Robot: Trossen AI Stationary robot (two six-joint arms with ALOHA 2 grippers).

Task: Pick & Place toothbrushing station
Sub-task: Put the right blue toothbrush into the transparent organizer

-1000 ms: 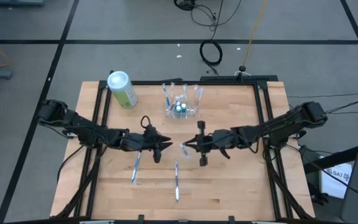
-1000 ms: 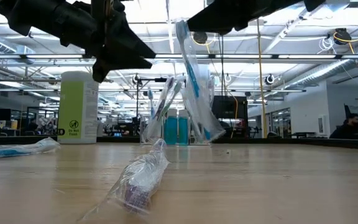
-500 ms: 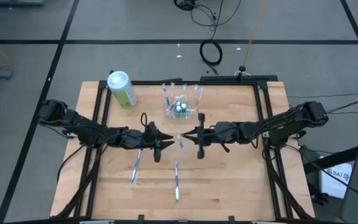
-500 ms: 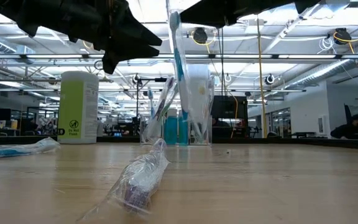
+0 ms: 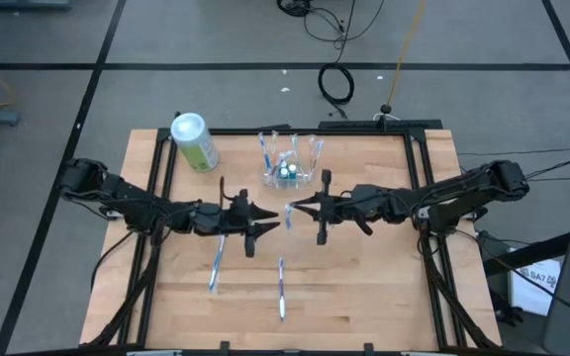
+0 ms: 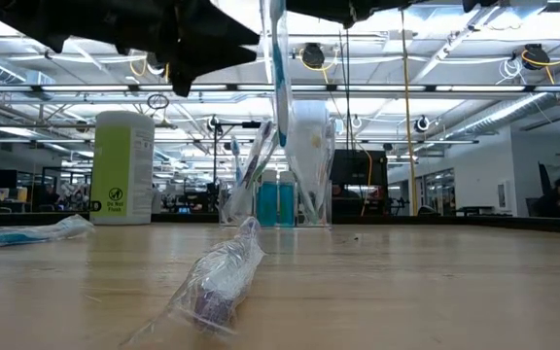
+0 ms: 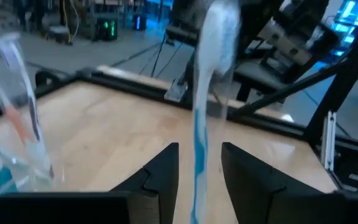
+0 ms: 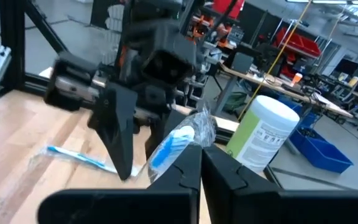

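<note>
Right claw (image 5: pixel 295 209) hangs over mid-table, pinched on a wrapped toothbrush (image 6: pixel 279 58) held upright. Facing it at nine o'clock, the left claw (image 5: pixel 277 223) stands part open, its fingertips just short of the brush's blue handle. The toothbrushing station (image 5: pixel 291 169) sits at twelve o'clock, near the table's (image 5: pixel 384 287) far edge. For a clean handover, the left should probably close squarely on the handle before the right lets go.
</note>
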